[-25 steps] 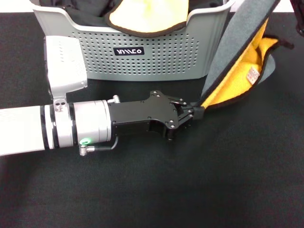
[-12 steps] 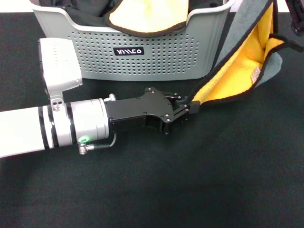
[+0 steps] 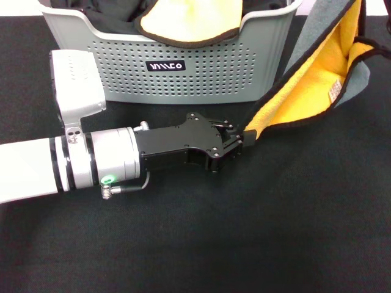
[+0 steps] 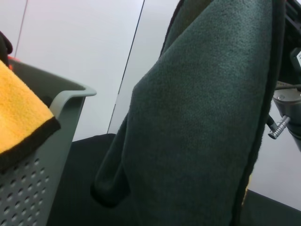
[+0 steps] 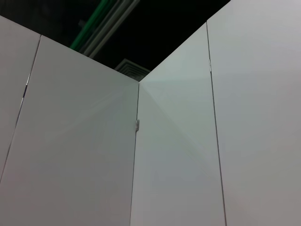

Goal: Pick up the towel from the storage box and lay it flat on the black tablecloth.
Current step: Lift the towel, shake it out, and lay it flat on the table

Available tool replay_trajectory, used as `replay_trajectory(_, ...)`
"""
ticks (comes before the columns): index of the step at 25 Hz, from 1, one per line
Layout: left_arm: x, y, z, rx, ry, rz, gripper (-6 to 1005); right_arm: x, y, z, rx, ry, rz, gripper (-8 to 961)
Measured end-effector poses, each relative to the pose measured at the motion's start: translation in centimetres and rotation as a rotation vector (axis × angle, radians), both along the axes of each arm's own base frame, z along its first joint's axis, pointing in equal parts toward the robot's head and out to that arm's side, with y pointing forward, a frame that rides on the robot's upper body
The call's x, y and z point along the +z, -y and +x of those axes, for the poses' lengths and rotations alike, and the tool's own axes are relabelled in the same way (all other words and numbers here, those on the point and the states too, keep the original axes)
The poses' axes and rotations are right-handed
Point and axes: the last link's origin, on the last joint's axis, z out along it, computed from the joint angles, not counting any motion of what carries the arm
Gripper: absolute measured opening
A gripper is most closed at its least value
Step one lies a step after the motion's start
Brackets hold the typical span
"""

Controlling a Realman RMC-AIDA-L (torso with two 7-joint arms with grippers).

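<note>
Head view: left gripper is low over the black tablecloth, just in front of the storage box, fingers pinched on the bottom corner of the towel. Towel is out of the box and hangs stretched up toward the upper right edge of the frame, where its top end leaves the picture (prob. held up there by the right gripper, can't confirm, but that one is shut). The right wrist cam shows only wall panels and a dark ceiling with pipes.

Progress, as I judge it: pick-up is done and the spread has begun. Still to do: pull the cloth open, lower it, lay it flat, let go.

Orientation: long axis runs diagonally from the held corner near the box front, up and to the robot's right. Yellow-orange face toward the head cam, grey-green face toward the left wrist cam. Partly folded along that axis, white label near the fold. A second yellow cloth sits in the box.
</note>
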Motion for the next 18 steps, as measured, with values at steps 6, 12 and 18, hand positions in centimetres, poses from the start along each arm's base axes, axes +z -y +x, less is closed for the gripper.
replay_trajectory(6, 0.0, 0.0, 0.0, 0.0, 0.001, -0.001, 84, -0.1, 0.1, 0.2, -0.009, 0.0, -0.004, 16)
replay_trajectory(12, 2.1, -0.7, -0.5, 0.043, 0.072, 0.036, 38, -1.0, 0.2, 2.0, -0.083, 0.009, -0.06, 16)
replay_trajectory(18, 8.0, -1.4, -0.3, -0.002, 0.258, 0.143, 35, -2.5, 0.9, 5.1, -0.207, 0.024, -0.138, 16)
